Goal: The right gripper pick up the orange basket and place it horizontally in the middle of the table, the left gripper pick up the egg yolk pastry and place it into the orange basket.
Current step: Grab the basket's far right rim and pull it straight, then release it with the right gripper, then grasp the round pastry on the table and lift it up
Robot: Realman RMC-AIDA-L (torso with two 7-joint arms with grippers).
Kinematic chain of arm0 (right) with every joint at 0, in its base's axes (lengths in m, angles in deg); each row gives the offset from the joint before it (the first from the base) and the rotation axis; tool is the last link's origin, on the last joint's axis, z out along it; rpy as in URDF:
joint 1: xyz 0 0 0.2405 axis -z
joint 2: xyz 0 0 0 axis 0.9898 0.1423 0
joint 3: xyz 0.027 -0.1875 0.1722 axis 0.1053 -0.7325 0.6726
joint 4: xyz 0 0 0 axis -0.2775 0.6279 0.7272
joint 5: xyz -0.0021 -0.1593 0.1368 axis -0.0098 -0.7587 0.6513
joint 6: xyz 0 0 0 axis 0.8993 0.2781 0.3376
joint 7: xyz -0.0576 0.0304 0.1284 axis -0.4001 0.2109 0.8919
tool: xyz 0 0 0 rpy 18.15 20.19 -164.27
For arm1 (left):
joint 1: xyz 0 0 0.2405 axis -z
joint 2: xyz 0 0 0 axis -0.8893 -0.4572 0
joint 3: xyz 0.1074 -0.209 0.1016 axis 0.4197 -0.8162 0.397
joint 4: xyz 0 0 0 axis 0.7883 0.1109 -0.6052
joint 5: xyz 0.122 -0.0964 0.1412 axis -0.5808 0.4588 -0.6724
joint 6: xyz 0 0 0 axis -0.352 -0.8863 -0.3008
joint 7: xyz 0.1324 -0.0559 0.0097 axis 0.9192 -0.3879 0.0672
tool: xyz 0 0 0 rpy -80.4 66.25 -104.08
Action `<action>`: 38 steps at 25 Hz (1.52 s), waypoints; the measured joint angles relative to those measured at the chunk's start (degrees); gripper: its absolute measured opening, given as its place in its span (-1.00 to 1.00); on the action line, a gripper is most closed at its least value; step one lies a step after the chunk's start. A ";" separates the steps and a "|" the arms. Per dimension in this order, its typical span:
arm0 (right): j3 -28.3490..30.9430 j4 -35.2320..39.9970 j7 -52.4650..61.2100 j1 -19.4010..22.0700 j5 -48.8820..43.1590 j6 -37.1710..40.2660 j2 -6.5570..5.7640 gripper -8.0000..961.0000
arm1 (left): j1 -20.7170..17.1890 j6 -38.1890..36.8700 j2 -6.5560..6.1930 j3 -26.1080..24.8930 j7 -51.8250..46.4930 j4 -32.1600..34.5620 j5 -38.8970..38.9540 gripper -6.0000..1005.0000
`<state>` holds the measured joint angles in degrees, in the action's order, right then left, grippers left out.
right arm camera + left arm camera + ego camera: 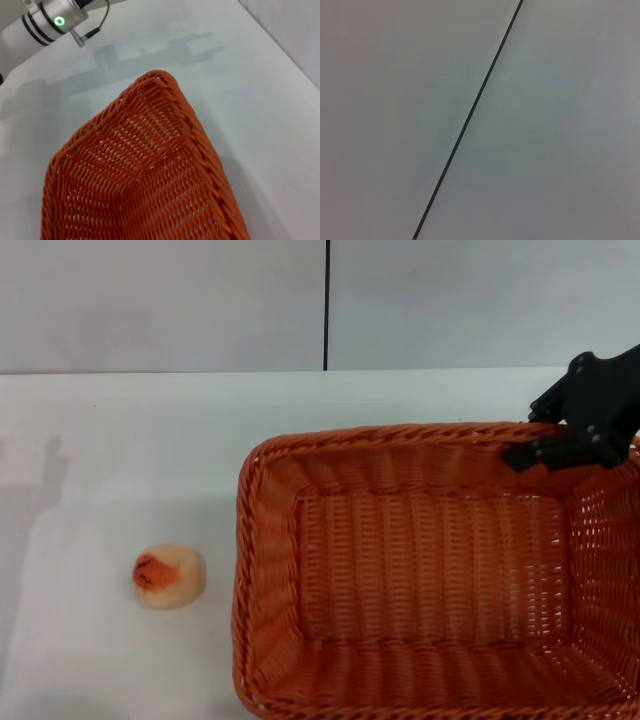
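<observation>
The orange basket (430, 570) is held up above the white table (130, 440), right of centre, its long side across my view and its near rim cut off by the lower edge. It also fills the right wrist view as the orange basket (145, 175). My right gripper (531, 436) reaches in from the far right and straddles the basket's back right rim, one finger inside and one outside, shut on it. The egg yolk pastry (169, 576), pale with an orange-red patch, rests on the table left of the basket, apart from it. My left gripper is out of view.
A grey wall with a dark vertical seam (326, 305) stands behind the table. A white and silver arm link with a green light (55, 21) shows beyond the basket in the right wrist view. The left wrist view holds only the wall and its seam (470, 115).
</observation>
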<state>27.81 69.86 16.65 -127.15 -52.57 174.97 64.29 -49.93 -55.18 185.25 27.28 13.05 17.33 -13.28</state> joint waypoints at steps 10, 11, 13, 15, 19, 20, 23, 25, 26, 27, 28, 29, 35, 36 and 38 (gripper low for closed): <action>0.00 -6.05 -2.07 -2.18 -0.48 -2.55 -0.40 -0.40 | 0.17 0.06 -0.04 0.00 -0.55 -0.26 0.00 0.36; 0.01 -6.53 -2.09 -2.41 -0.48 -2.78 -0.45 -0.39 | 0.25 0.11 -0.05 0.00 -0.55 -0.31 0.00 0.36; 0.00 -7.20 -2.14 -2.67 -0.49 -3.61 -0.46 -0.38 | 0.33 0.18 -0.06 0.00 -0.56 -0.41 0.00 0.36; 0.01 -7.64 -2.17 -2.81 -0.50 -4.59 -0.47 -0.37 | 0.38 0.23 -0.07 0.00 -0.57 -0.51 0.00 0.36; 0.02 -8.06 -2.17 -2.90 -0.50 -6.23 -0.49 -0.36 | 0.41 0.31 -0.08 0.00 -0.62 -0.60 0.00 0.36; 0.03 -8.19 -2.16 -2.93 -0.50 -6.61 -0.49 -0.35 | 0.41 0.34 -0.08 0.00 -0.64 -0.60 0.00 0.36; 0.33 -8.80 -2.15 -3.02 -0.50 -8.11 -0.49 -0.34 | 0.41 0.35 -0.08 0.00 -0.69 -0.62 0.00 0.36; 0.52 -9.00 -2.19 -2.97 -0.50 -9.76 -0.47 -0.33 | 0.41 0.35 -0.08 0.00 -0.70 -0.65 0.00 0.36; 0.58 -9.03 -2.20 -2.80 -0.47 -10.82 -0.41 -0.32 | 0.41 0.36 -0.08 0.00 -0.70 -0.67 0.00 0.36; 0.63 -9.01 -2.22 -2.55 -0.40 -12.13 -0.32 -0.32 | 0.41 0.39 -0.08 0.00 -0.70 -0.69 0.00 0.36; 1.20 -8.70 -2.34 -1.98 0.29 -14.54 -0.13 0.14 | 0.41 0.41 -0.08 0.00 -0.71 -0.69 0.00 0.36; 1.20 -8.70 -2.34 -1.98 0.29 -14.54 -0.13 0.14 | 0.40 0.41 -0.08 0.00 -0.71 -0.69 0.00 0.36; 8.75 -8.03 -9.04 2.12 11.86 -17.72 0.37 0.16 | 0.24 0.33 -0.22 2.04 -1.01 -0.40 0.01 0.35; 10.15 -8.08 -11.02 3.60 15.48 -17.77 0.47 0.16 | 0.24 0.33 -0.22 2.04 -1.01 -0.40 0.01 0.35; 12.83 -8.48 -15.98 8.16 25.48 -18.22 1.06 0.16 | 0.24 0.33 -0.22 2.04 -1.01 -0.40 0.01 0.35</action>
<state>40.64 61.38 0.67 -118.99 -27.09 156.75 65.34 -49.69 -54.85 185.03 29.32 12.04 16.93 -13.27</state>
